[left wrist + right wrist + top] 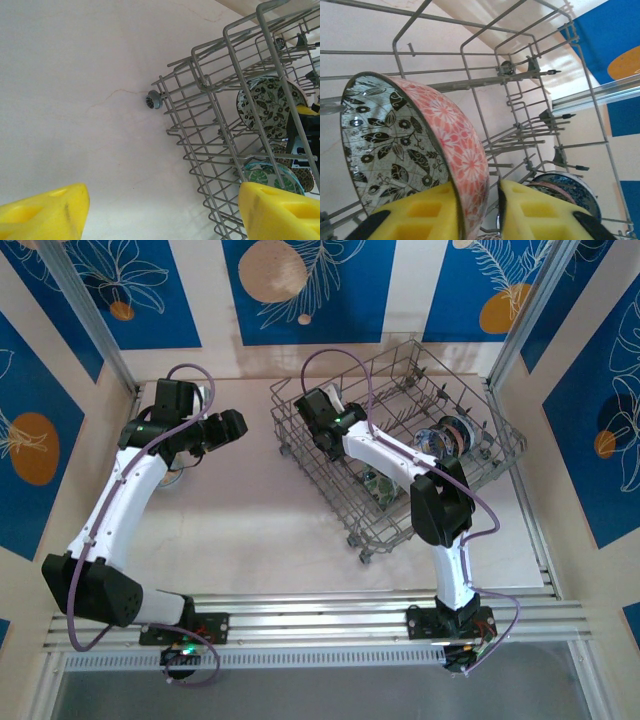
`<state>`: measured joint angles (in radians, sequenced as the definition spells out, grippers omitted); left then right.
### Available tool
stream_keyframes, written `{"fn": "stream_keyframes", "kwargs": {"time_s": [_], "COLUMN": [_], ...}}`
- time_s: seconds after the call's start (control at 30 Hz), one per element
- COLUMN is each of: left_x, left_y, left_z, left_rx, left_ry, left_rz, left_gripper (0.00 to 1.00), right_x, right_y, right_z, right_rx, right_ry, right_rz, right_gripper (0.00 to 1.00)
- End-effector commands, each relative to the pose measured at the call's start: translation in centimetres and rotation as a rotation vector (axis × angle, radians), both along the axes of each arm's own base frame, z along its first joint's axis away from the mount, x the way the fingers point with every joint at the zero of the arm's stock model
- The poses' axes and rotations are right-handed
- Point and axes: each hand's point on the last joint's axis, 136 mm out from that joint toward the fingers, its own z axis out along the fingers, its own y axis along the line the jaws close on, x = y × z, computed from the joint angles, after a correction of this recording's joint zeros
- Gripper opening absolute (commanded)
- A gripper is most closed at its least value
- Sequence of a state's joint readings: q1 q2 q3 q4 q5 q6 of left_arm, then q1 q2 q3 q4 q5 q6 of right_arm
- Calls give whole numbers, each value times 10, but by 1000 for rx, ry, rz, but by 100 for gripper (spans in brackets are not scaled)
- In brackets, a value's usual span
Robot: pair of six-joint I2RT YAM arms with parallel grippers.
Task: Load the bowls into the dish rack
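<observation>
The dish rack (400, 455) is a grey wire basket lying aslant on the right half of the table. My right gripper (480, 210) reaches into its left end, and its yellow fingers straddle the rim of an upright bowl (455, 135), pink-flowered outside with black leaves inside. One pad lies on the inner face, while a narrow gap separates the other from the outer wall. More bowls stand between the tines: blue ones (447, 435) and a green leafy one (267, 175). My left gripper (165, 210) hangs open over bare table, left of the rack (210, 125).
A rack wheel (153, 100) juts out toward the left gripper. A small round thing (178, 476) lies on the table, mostly hidden under the left arm. Aluminium posts and blue patterned walls close in the table at the back and sides.
</observation>
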<state>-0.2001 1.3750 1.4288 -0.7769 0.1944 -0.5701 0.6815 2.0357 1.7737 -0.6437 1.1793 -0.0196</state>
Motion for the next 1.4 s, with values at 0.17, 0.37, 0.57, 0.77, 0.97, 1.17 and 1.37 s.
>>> {"fn": "stream_keyframes", "kwargs": {"time_s": [0.17, 0.37, 0.57, 0.77, 0.97, 1.17, 1.37], "left_x": [-4, -4, -4, -5, -12, -23, -34], "left_y": [1, 1, 1, 10, 32, 66, 91], "left_z": [6, 4, 4, 0, -7, -19, -32], "left_rx": [-30, -30, -33, -54, -61, -66, -39], "left_ry": [-13, -10, -4, 25, 71, 136, 189], "left_rz": [5, 5, 4, 18, 57, 128, 177], "left_gripper": [78, 78, 79, 79, 79, 80, 80], "right_x": [-2, -4, -6, -7, -10, -18, -18], "right_y": [5, 10, 15, 12, 8, 20, 17], "right_z": [-15, -23, -29, -22, -3, 9, 18], "right_rx": [113, 177, 247, 320, 411, 500, 531], "right_ry": [67, 114, 157, 167, 161, 193, 189], "right_rz": [-6, 9, 21, 24, 43, 146, 151], "right_gripper": [44, 48, 55, 59, 66, 75, 76]}}
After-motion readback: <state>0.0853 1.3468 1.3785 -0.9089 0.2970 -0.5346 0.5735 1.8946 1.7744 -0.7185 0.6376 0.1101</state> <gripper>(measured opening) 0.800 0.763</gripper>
